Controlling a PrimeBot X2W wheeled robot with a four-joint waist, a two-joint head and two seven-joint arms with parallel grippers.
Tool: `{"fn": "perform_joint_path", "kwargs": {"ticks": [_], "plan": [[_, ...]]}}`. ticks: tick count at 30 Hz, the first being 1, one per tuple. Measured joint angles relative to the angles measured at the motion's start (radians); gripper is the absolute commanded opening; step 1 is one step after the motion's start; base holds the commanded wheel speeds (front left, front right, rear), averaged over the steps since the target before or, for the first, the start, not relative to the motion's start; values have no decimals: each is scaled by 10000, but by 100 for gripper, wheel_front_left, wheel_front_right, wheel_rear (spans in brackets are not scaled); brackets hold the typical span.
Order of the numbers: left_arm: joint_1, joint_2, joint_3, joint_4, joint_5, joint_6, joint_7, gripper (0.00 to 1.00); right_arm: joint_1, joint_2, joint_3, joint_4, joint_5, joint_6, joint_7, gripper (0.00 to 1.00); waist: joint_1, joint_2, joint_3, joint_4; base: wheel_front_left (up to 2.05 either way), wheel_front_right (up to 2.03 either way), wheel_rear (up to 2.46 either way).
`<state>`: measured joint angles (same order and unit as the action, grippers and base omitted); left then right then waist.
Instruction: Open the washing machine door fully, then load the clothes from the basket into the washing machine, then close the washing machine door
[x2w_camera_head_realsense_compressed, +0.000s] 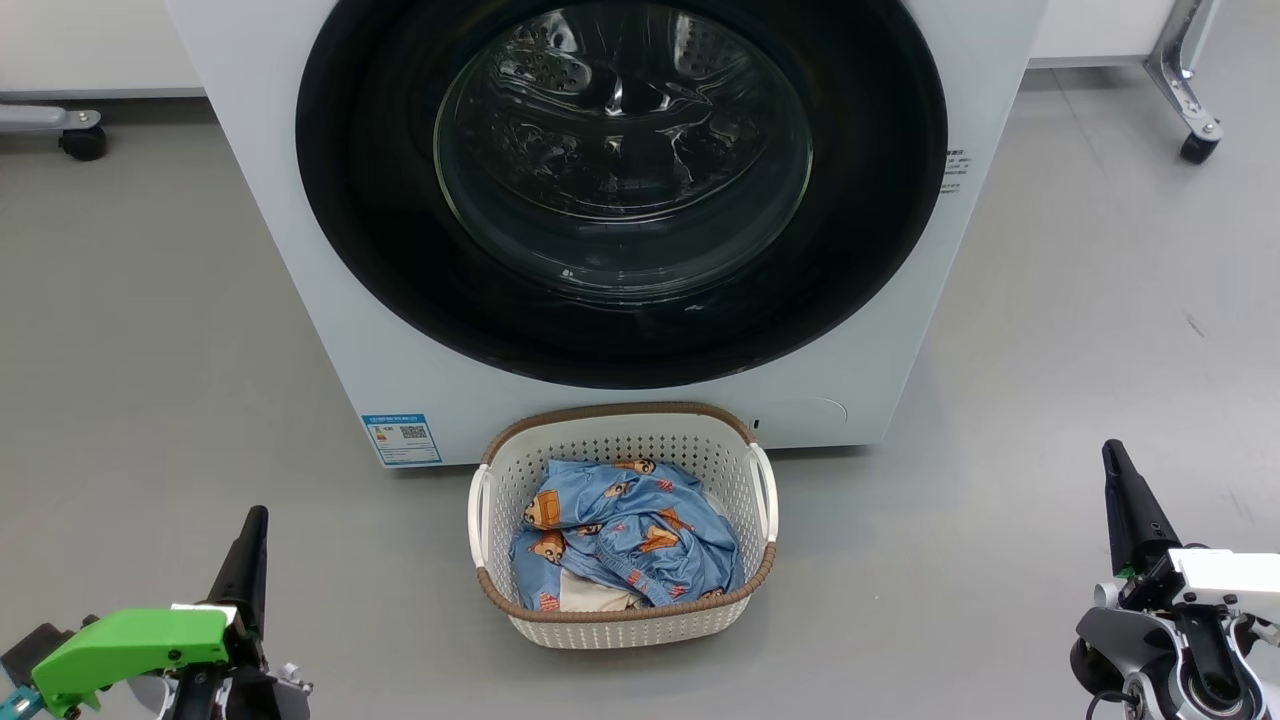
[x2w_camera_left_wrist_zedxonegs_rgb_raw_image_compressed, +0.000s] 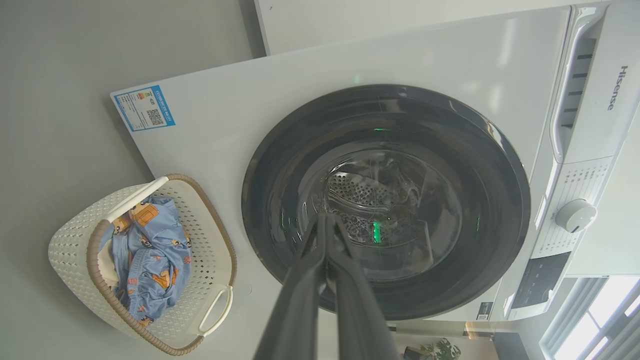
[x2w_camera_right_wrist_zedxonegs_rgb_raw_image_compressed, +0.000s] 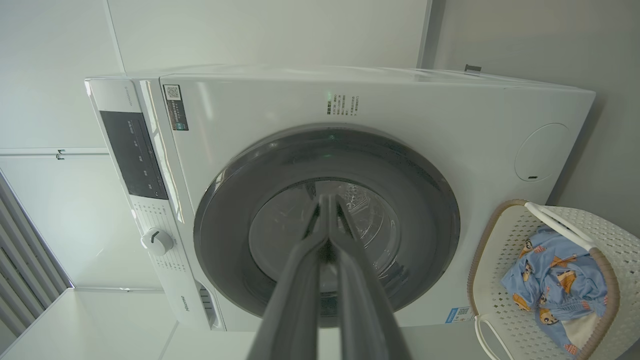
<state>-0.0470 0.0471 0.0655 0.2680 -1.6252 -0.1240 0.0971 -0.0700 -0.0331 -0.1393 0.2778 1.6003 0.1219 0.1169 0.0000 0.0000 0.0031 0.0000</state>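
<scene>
Both clenched, empty: left tool, right tool. Shut washing machine door: glossy rim, grip may slip.

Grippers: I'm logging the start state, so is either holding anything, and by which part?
Nothing is held: left gripper and right gripper are both shut empty, clear of the washing machine door and basket.
</scene>
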Motion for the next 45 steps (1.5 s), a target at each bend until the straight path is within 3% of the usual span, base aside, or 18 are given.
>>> {"fn": "perform_joint_path", "kwargs": {"ticks": [39,40,45], "plan": [[144,-65,-25,215,0,13,-2,0,137,82,4,196,-2,-6,2,0,0,0,0,0,0,0,0],[260,-121,-36,320,0,13,-2,100,255,138,4,313,-2,-8,2,100,0,0,1,-1,0,0,0],[680,-318,-75,662,0,15,-17,100,703,339,27,625,-4,-10,-4,100,0,1,7,-3,0,0,0]]}}
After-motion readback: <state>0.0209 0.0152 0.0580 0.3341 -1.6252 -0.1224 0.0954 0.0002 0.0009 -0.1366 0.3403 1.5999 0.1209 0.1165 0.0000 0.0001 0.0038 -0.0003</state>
